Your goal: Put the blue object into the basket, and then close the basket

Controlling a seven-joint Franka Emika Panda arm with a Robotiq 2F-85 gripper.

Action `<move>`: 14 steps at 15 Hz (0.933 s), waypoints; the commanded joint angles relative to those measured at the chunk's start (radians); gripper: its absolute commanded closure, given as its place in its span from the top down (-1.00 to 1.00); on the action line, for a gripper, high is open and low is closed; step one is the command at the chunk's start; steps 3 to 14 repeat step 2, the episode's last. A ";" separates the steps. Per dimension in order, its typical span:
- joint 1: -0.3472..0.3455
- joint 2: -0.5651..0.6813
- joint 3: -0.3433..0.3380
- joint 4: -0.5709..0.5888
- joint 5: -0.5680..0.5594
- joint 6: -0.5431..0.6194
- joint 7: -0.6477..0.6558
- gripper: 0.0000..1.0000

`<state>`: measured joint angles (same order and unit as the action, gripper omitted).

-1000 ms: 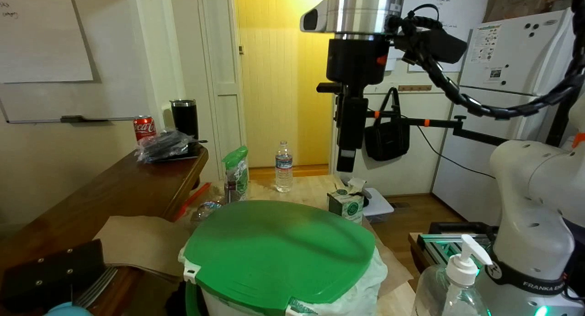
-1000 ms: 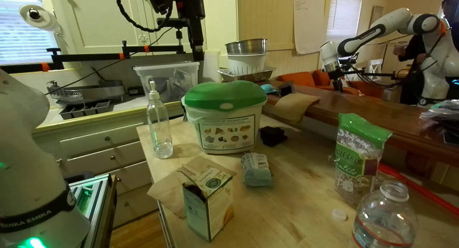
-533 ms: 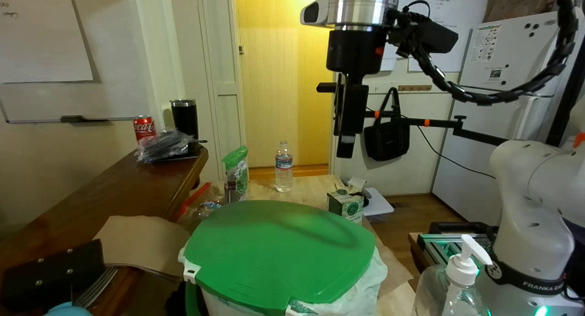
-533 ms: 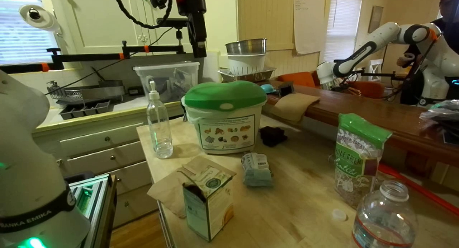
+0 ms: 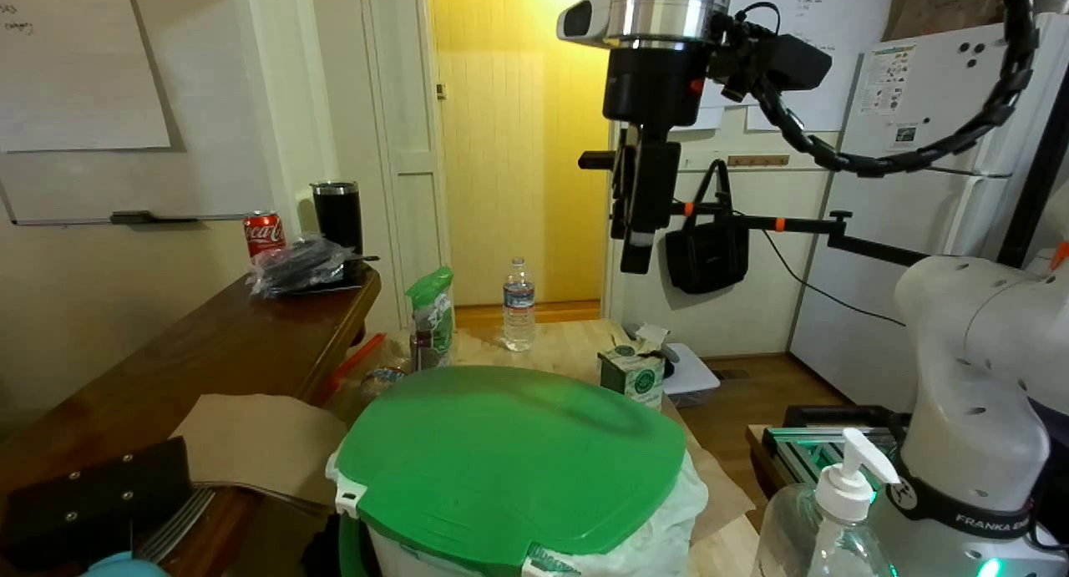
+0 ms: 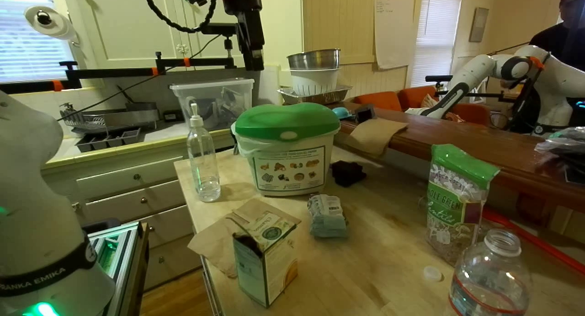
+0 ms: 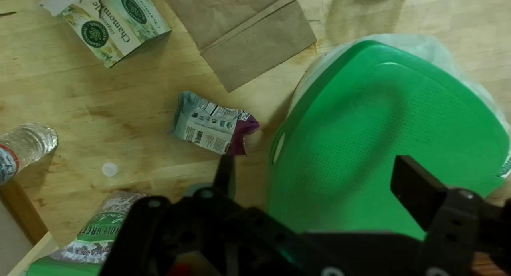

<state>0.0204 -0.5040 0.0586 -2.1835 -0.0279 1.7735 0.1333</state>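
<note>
"You have the white bin [image 6: 289, 149] upright on the table [image 6: 379, 233], food pictures on the label [image 6: 291, 171] across its front."

"And your lid [image 6: 287, 120]?"

"Rounded, green, down over the top."

"What about your pale blue packet [image 7: 209, 125]?"

"It lies near your bin, not touching; in the wrist view you see its purple end [image 7: 242, 135] facing the bin."

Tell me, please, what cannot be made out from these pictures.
Inside of the basket: hidden by its lid in all three views.
Fine print on the packet: too small in the wrist view.
Inside of the tumbler: hidden by its opaque side in an exterior view.
Writing on the wall sheet: too small in an exterior view.
</note>
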 commanded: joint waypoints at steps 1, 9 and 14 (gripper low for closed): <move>-0.002 0.001 0.002 0.002 0.001 -0.002 -0.001 1.00; -0.002 0.001 0.002 0.002 0.001 -0.002 -0.001 1.00; -0.002 0.001 0.002 0.002 0.001 -0.002 -0.001 1.00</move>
